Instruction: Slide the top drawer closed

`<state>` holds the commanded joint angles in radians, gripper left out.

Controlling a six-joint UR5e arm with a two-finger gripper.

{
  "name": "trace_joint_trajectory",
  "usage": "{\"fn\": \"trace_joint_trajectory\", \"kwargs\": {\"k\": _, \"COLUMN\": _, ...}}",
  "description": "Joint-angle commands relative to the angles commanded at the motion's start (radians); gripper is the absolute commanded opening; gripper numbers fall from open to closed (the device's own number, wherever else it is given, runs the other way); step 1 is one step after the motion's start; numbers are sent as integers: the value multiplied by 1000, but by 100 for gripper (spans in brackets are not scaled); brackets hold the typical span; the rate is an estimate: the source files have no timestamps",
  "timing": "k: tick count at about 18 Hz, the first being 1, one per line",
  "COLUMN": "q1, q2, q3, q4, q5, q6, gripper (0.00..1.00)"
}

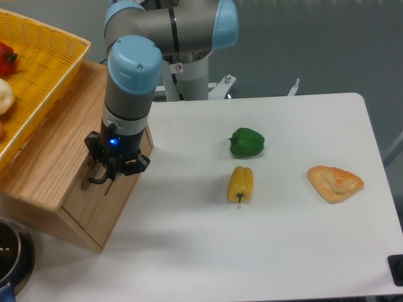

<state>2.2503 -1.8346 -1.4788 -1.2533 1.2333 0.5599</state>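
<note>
The top drawer [126, 184] is the light wooden front panel at the upper part of the wooden cabinet [56, 157] on the left of the table. My gripper [102, 178] points down against this front, right at the cabinet's top front edge. Its black fingers [97, 180] are at the thin black bar handle [84, 184], most of which they hide. The panel looks close to flush with the cabinet body. The fingers are nearly shut, but from this angle I cannot tell whether they hold the handle.
A yellow woven basket [44, 56] with produce sits on the cabinet top. On the white table lie a green pepper [247, 142], a yellow pepper [240, 184] and a pastry [335, 183]. A metal pot [11, 255] stands at the lower left.
</note>
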Motion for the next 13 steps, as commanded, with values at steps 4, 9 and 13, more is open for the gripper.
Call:
{"fn": "trace_joint_trajectory", "kwargs": {"k": 4, "q1": 58, "q2": -21, "q3": 37, "q4": 0, "q5": 51, "q6": 28, "gripper": 19}}
{"fn": "trace_joint_trajectory", "kwargs": {"k": 9, "q1": 158, "q2": -29, "q3": 52, "q4": 2, "q5": 51, "q6": 118, "gripper": 22}}
{"fn": "trace_joint_trajectory", "kwargs": {"k": 13, "q1": 225, "q2": -57, "q3": 52, "q4": 3, "q5": 96, "q6": 271, "gripper": 34}}
